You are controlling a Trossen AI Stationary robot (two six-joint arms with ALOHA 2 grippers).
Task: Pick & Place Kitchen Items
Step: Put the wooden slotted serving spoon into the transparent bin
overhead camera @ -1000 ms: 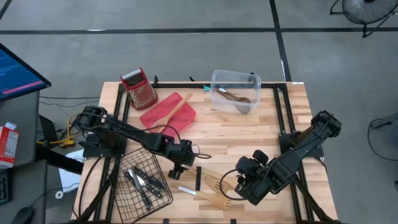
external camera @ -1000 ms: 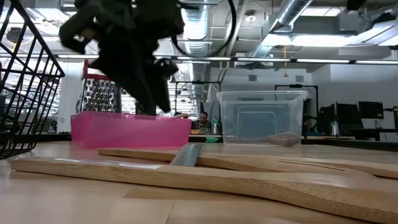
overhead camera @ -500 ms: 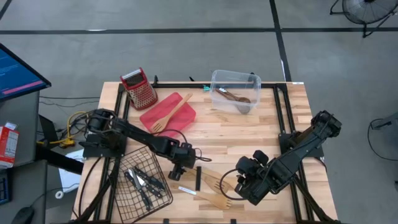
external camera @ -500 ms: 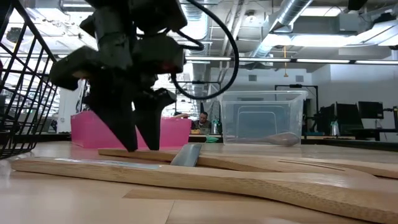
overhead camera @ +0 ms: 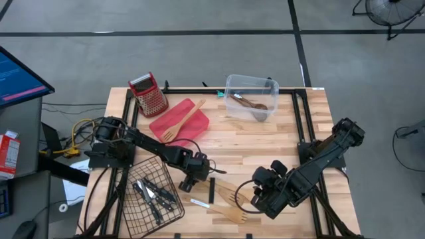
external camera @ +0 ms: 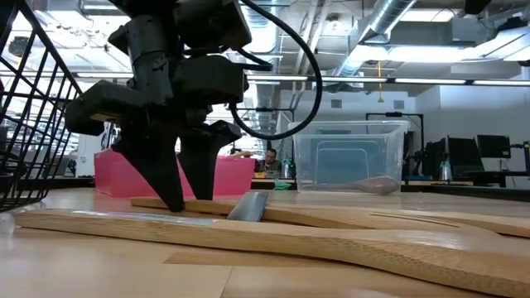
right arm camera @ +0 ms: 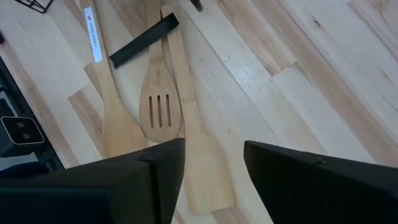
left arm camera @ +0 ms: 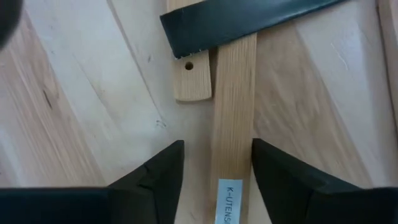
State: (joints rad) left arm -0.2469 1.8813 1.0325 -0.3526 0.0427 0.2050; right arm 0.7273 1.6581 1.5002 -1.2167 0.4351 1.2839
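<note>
Three light wooden utensils (overhead camera: 229, 199) lie side by side on the table's near middle, with a plain black strip (overhead camera: 212, 189) lying across two of their handles. My left gripper (overhead camera: 194, 186) is open and points down. Its fingers (left arm camera: 158, 180) stand on either side of the labelled spatula's handle (left arm camera: 233, 124), with their tips at table height in the low view (external camera: 189, 199). My right gripper (overhead camera: 262, 196) is open and empty, hovering near the utensils' blades; the right wrist view shows the slotted turner (right arm camera: 160, 106) ahead of it. My left gripper comes from above with one finger on each side of the labelled spatula's handle, near its labelled end (left arm camera: 229, 196), and lies across it. One finger (left arm camera: 273, 174) is close against the handle's side; I cannot tell whether it touches. The spatula lies flat on the table.
A black wire basket (overhead camera: 156, 192) holding several knives stands at the near left. A red tray (overhead camera: 192, 126) with a wooden turner lies at the far middle, beside a red-topped grater (overhead camera: 149, 93). A clear plastic bin (overhead camera: 251, 96) holds a wooden spoon.
My left gripper has come down and a little toward the table's near edge. It now stands with its fingertips at table height, astride the labelled spatula's handle. The utensils have not moved.
</note>
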